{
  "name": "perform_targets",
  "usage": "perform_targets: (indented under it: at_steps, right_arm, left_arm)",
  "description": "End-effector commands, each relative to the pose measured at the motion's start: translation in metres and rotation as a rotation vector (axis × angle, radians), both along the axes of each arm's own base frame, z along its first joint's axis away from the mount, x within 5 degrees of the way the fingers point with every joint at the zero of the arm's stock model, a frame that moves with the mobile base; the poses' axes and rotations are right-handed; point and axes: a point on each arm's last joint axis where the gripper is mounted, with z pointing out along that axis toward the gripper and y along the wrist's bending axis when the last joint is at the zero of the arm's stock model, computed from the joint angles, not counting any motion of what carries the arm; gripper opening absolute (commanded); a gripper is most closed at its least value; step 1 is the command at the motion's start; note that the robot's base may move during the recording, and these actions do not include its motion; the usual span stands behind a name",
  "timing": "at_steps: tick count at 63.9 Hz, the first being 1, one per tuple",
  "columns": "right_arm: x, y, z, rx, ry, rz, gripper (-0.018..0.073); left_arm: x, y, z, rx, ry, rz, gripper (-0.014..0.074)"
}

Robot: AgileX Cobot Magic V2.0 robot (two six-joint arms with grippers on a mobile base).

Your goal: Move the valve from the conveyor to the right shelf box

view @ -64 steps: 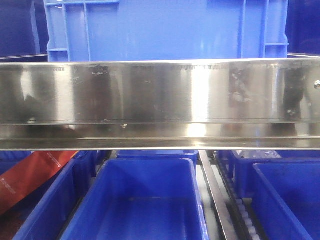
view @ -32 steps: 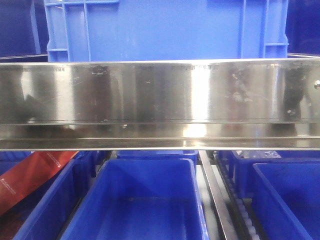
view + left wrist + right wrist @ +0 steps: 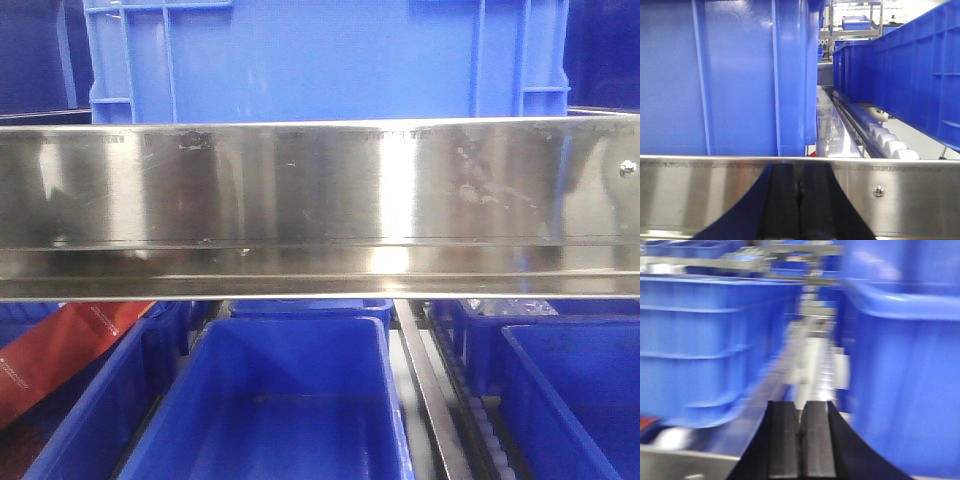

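Observation:
The valve and the conveyor are out of view. The right shelf's shiny steel front rail (image 3: 300,185) spans the front view, with an open blue box (image 3: 300,400) below it. My left gripper (image 3: 800,187) is shut with nothing between its black fingers, right in front of the steel rail (image 3: 700,190). My right gripper (image 3: 801,425) is shut, with no valve showing between its fingers. It points into the gap between two blue boxes (image 3: 705,340) (image 3: 905,370), and that view is blurred.
A large blue crate (image 3: 320,60) stands on the level above the rail and also shows in the left wrist view (image 3: 730,75). Another blue box (image 3: 570,390) sits lower right, past a steel divider (image 3: 425,390). White rollers (image 3: 885,142) line the track. A red strip (image 3: 60,350) lies lower left.
The front view has shifted slightly, so the shelf and the crate sit a little further left in the frame. Nothing else has visibly changed.

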Motion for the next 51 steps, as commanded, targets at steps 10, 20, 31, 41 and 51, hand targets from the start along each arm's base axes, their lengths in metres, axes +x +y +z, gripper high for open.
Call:
perform_targets:
  at_steps: [10,20,31,41,51]
  right_arm:
    - [-0.007,-0.007,-0.038,0.035,-0.043,-0.108,-0.0162]
    - [-0.011,-0.007,-0.065,0.032,-0.06,-0.113,-0.0162]
    - [-0.008,-0.008,-0.079,0.008,-0.083,-0.119,-0.0162]
    - [-0.008,-0.008,-0.079,-0.021,-0.086,-0.112,-0.0162]
    - [-0.008,-0.008,-0.079,-0.024,-0.082,-0.111,-0.0162]
  left_arm:
    - [-0.001,0.0,0.003,-0.011,-0.03,0.003,-0.0111]
    - [-0.001,0.0,0.003,-0.011,-0.03,0.003,-0.0111]
    - [-0.001,0.0,0.003,-0.01,-0.032,0.003,-0.0111]
    - [-0.001,0.0,0.003,-0.01,-0.032,0.003,-0.0111]
    - [-0.001,0.0,0.003,-0.01,-0.032,0.003,-0.0111]
